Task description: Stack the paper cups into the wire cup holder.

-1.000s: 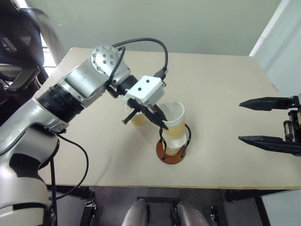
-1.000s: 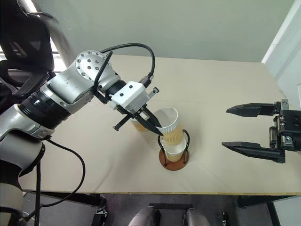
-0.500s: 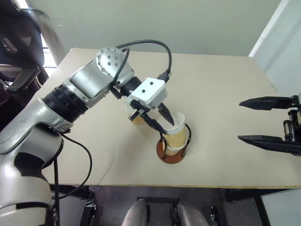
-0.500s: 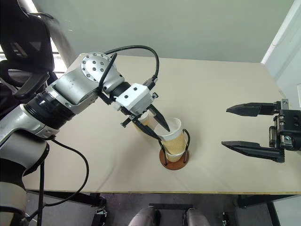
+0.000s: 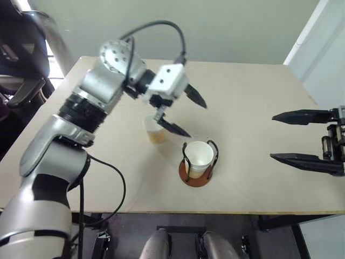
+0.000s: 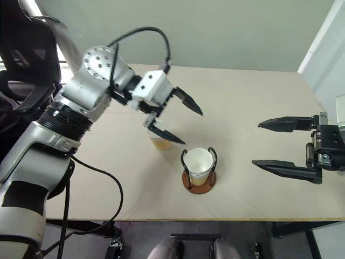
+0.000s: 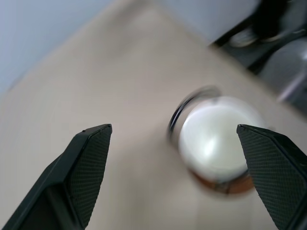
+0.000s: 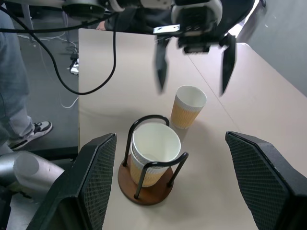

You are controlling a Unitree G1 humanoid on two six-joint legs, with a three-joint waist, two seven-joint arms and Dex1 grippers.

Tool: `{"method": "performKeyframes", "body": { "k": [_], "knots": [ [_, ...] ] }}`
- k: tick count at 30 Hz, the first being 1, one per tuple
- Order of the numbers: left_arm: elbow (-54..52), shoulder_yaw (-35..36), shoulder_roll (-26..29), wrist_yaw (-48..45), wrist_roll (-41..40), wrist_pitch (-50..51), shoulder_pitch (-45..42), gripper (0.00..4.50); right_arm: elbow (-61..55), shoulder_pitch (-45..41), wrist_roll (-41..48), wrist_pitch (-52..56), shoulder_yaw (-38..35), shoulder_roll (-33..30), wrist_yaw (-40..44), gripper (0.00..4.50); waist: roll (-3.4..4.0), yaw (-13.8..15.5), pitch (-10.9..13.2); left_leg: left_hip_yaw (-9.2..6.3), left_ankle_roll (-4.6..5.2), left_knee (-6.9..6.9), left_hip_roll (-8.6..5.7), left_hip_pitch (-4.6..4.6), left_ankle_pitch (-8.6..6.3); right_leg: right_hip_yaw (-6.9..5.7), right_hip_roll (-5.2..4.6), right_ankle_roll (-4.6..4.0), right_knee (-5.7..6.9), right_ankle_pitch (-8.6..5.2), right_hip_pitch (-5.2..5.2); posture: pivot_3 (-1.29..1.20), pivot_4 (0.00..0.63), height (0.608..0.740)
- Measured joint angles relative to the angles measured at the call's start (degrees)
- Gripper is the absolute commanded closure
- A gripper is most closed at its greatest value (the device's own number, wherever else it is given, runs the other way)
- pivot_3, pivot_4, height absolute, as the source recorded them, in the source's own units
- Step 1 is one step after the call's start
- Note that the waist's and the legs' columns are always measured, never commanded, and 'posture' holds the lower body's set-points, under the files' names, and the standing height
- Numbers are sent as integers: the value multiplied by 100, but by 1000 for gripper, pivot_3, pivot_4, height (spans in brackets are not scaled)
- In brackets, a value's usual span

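Left eye view, looking down on a pale tan table point(image 5: 259, 124). A wire cup holder point(image 5: 198, 164), a reddish-brown disc with thin black wire loops, stands near the middle of the near half of the table. Nested paper cups point(image 5: 199, 155) sit inside it, the top one's white inside facing up; the right wrist view shows two rims, one in the other. A third paper cup point(image 5: 155, 129) stands upright on the table just to the left of the holder and slightly farther away, apart from it.

The left gripper point(image 5: 183, 114) hangs above the table between the loose cup and the holder, its two black fingers spread wide and holding nothing. The right gripper point(image 5: 307, 137) waits well off to the right, fingers also wide apart and empty.

Judging from this, a cup has just been seated in the holder, and the step in hand is going for the last one. The next move calls for bringing the left gripper down around the loose cup, closing gently on its ribbed wall, then lifting it over the holder.
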Motion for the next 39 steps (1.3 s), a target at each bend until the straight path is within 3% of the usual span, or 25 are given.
{"method": "performKeyframes", "body": {
  "k": [5,10,16,20,23,34,39],
  "knots": [
    [1031,480,560,13,825,-110,696,27,343,-112,-203,-194,128,-52,197,775,13,-24,-3,-2,1,-2,1,-2,2,2,0,-1,1,0,-5,0,150,740],
    [1181,887,185,13,1126,-135,813,27,456,-325,-331,-351,494,-68,295,775,9,177,-1,-19,23,15,-21,-25,7,2,-14,12,-4,12,-9,0,150,740],
    [1898,1094,-508,187,1605,-535,811,27,526,-394,-381,-382,512,-79,313,775,9,171,-1,3,34,16,-23,-20,3,2,-27,14,-3,18,-8,0,150,740],
    [2303,1109,-602,171,2013,-904,816,27,526,-391,-381,-347,506,-105,312,775,11,134,-2,9,30,7,-21,-15,5,1,-27,14,-3,18,-10,0,150,740],
    [2628,1113,-780,342,2280,-1176,816,545,505,-377,-380,-315,495,-119,311,775,11,114,-2,9,31,10,-21,-16,7,1,-27,15,-3,17,-9,0,150,740],
    [3006,1391,-951,493,2635,-1529,793,4309,349,-234,-380,-256,415,-118,299,775,11,112,-2,10,33,11,-22,-17,7,1,-26,18,-4,17,-8,0,150,740],
    [3006,1469,-950,252,2644,-1514,793,4412,344,-220,-380,-256,410,-119,291,775,11,112,-2,11,34,13,-22,-18,7,1,-27,18,-4,17,-8,0,150,740]
  ]
}}
